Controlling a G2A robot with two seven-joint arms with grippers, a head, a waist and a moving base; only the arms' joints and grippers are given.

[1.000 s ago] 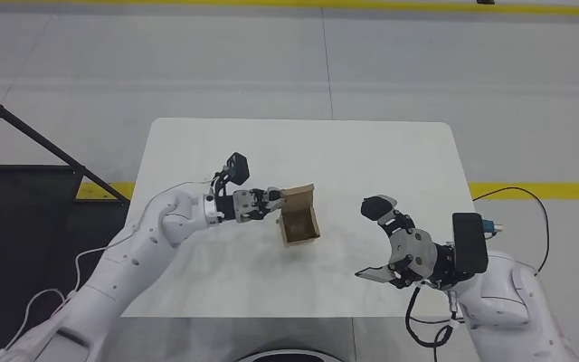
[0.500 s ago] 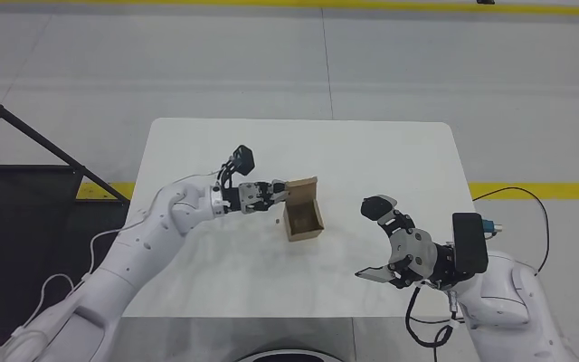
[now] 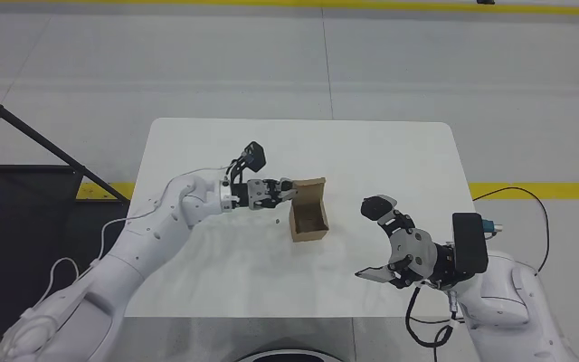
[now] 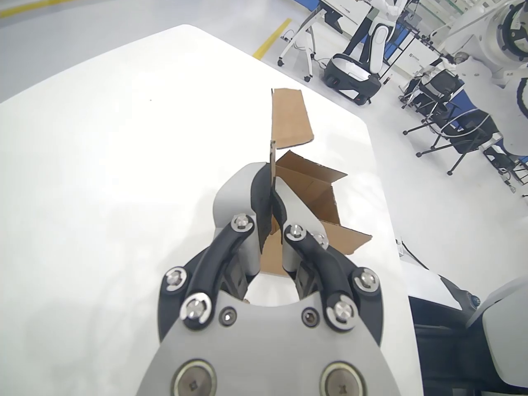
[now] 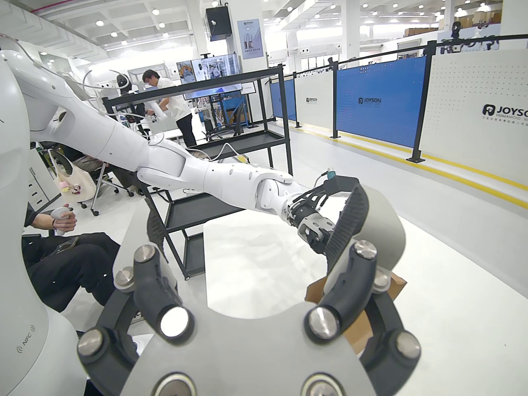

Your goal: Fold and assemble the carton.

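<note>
Pale grey floor (image 3: 226,63) all round, with a yellow line (image 3: 529,190) running off at the right of the top view, and in the middle a white table (image 3: 389,154). About dead centre of that frame is the brown carton (image 3: 308,219), open side up with its walls standing. The left gripper (image 3: 284,187) comes in from the left of the frame and is clenched on the carton's upper left corner. From its own wrist camera you can see the two dark pads (image 4: 260,195) pressed on either side of a thin upright cardboard panel. One flap (image 4: 288,119) rises above the fingers, and the hollow of the box lies just beyond (another flap juts out loose towards the lower right of that picture). The right gripper (image 3: 366,241) is at the lower right of the top view, well apart from the carton, its fingers splayed wide and grasping nothing. Through its wrist camera a bit of brown cardboard peeks out low down behind one finger, and the left gripper is farther off over the table.
</note>
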